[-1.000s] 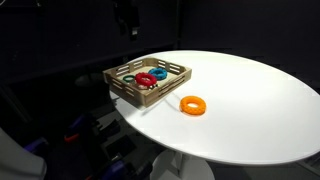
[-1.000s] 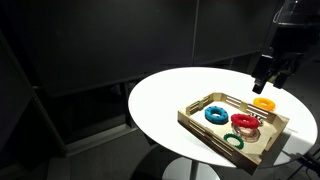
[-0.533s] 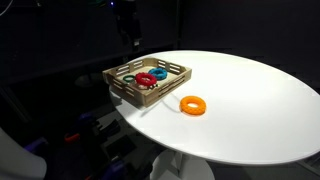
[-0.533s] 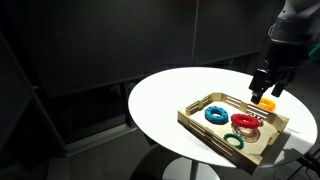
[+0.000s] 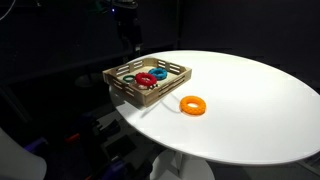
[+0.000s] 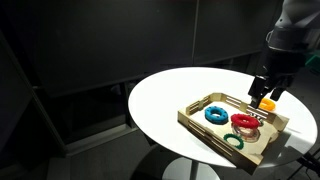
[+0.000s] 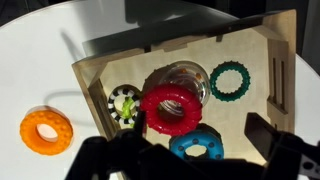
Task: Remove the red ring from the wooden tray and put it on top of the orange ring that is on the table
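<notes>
The red ring (image 7: 170, 108) lies in the wooden tray (image 7: 258, 50), partly over a shiny round object, with a blue ring (image 7: 195, 150) near it. It shows in both exterior views (image 5: 147, 79) (image 6: 244, 121). The orange ring (image 7: 46, 131) lies on the white table (image 7: 40, 40) beside the tray (image 5: 192, 105), and the gripper partly hides it in an exterior view (image 6: 266, 102). My gripper (image 7: 196, 142) is open and empty. It hangs above the tray (image 6: 265, 90), over the red and blue rings, and is dark against the background in an exterior view (image 5: 130, 35).
The tray (image 5: 130, 92) (image 6: 205, 128) also holds a green ring (image 7: 229, 80) (image 6: 233, 141) and a small black-and-white ring (image 7: 125, 103). The tray sits near the table's edge (image 5: 135, 115). Bare white tabletop (image 5: 250, 90) stretches beyond the orange ring. The surroundings are dark.
My gripper has come down toward the tray, most of it in the first half second. The rings and the tray have not moved.
</notes>
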Motion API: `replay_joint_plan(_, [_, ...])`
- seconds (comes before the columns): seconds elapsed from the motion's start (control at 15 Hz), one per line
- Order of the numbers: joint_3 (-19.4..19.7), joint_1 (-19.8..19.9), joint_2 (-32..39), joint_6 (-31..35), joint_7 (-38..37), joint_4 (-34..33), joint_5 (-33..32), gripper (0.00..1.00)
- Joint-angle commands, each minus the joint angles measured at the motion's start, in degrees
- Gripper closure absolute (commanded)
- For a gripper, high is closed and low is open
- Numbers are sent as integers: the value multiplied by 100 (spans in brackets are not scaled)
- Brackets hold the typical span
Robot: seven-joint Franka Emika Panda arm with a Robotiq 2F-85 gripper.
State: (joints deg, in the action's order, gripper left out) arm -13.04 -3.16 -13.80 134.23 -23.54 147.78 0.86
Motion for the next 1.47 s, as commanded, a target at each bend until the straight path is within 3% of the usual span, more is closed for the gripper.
replay_joint_plan(0.0, [-29,-23,140,550,-344,194,-351,0])
replay_joint_plan(0.53, [-61,-9,651,1537,-971,490,-995,0])
replay_joint_plan(1.33, [217,-135,1472,2438,-1481,354,-1788,0])
replay_joint_plan(1.4, [108,-10,1534,2512,-1518,339,-1855,0])
